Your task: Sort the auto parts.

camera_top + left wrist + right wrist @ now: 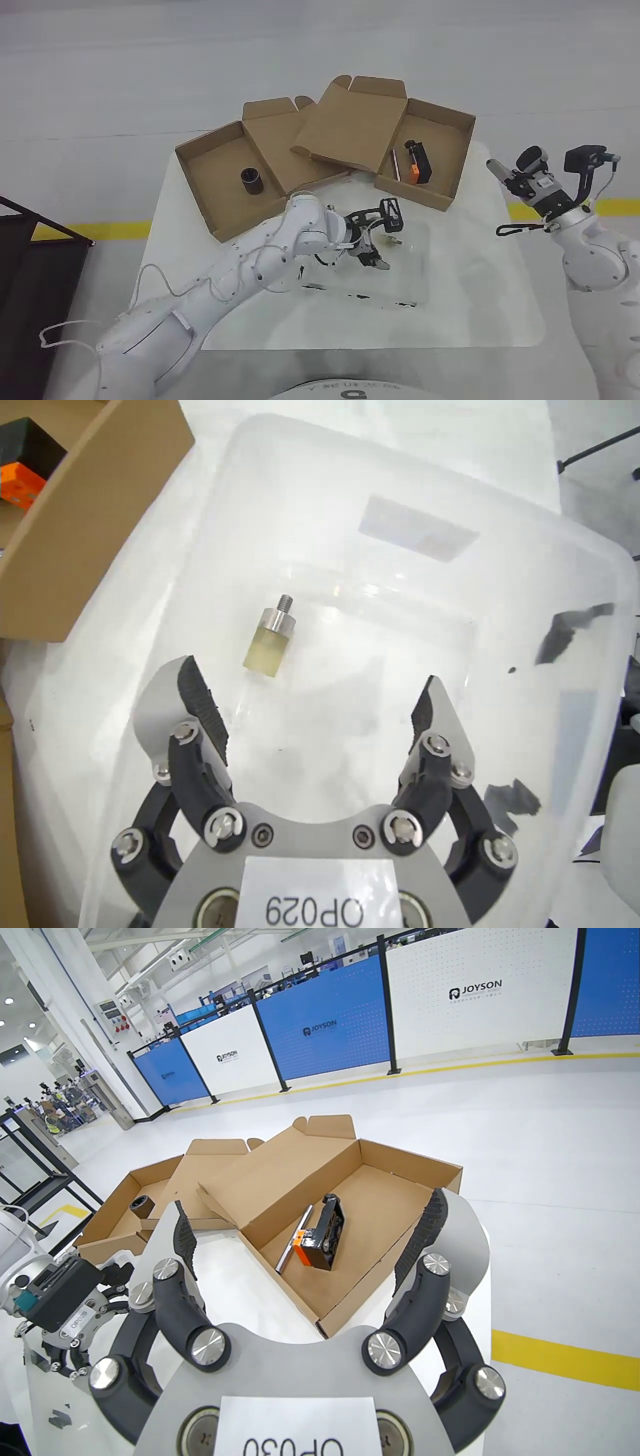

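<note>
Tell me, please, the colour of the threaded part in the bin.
Threaded part: silver metal end, pale yellow body; left wrist view.

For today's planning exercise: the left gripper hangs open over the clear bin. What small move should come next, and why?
Probably lower the left gripper and centre it on the small stud, which lies loose in the clear bin beyond its open jaws.

A small metal stud with a pale translucent body (270, 640) lies on its side in the clear bin (400, 455). A black ring (251, 181) stands in one cardboard box (213, 190). A metal rod (295, 1238) and a black-and-orange block (324, 1233) lie side by side in the other box (395, 1198).
</note>
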{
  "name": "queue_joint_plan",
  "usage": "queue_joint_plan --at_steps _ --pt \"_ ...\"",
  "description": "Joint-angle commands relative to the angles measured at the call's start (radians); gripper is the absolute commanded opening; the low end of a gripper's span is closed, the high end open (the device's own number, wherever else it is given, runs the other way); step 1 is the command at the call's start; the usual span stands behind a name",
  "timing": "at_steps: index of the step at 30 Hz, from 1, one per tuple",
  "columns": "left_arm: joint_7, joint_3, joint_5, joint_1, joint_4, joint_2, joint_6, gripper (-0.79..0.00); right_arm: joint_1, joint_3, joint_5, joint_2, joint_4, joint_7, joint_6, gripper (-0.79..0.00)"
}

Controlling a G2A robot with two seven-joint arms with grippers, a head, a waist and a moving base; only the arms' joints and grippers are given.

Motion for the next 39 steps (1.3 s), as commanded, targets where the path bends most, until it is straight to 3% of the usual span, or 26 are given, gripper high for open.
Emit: queue_joint_plan --at_steps 1,8,15,20,26,32,39 --pt "0.027 0.023 0.017 -0.015 0.031 -0.018 0.004 -0.083 0.0 0.0 0.0 0.0 0.0 0.0 0.0 0.0" --pt "0.067 0.074 0.039 -0.04 0.107 -0.067 0.007 -0.034 0.0 0.0 0.0 0.0 0.0 0.0 0.0 0.0" --pt "0.031 0.081 -0.094 -0.037 0.124 -0.1 -0.061 0.0 0.0 0.0 0.0 0.0 0.0 0.0 0.0 0.0" --pt "0.004 0.057 -0.122 -0.043 0.106 -0.098 -0.053 0.0 0.0 0.0 0.0 0.0 0.0 0.0 0.0 0.0" --pt "0.06 0.007 0.068 -0.056 0.088 -0.071 0.063 0.0 0.0 0.0 0.0 0.0 0.0 0.0 0.0 0.0" --pt "0.044 -0.01 0.052 -0.025 0.11 -0.062 0.02 0.0 0.0 0.0 0.0 0.0 0.0 0.0 0.0 0.0" --pt "0.075 0.006 0.063 -0.016 0.148 -0.079 0.031 0.0 0.0 0.0 0.0 0.0 0.0 0.0 0.0 0.0"
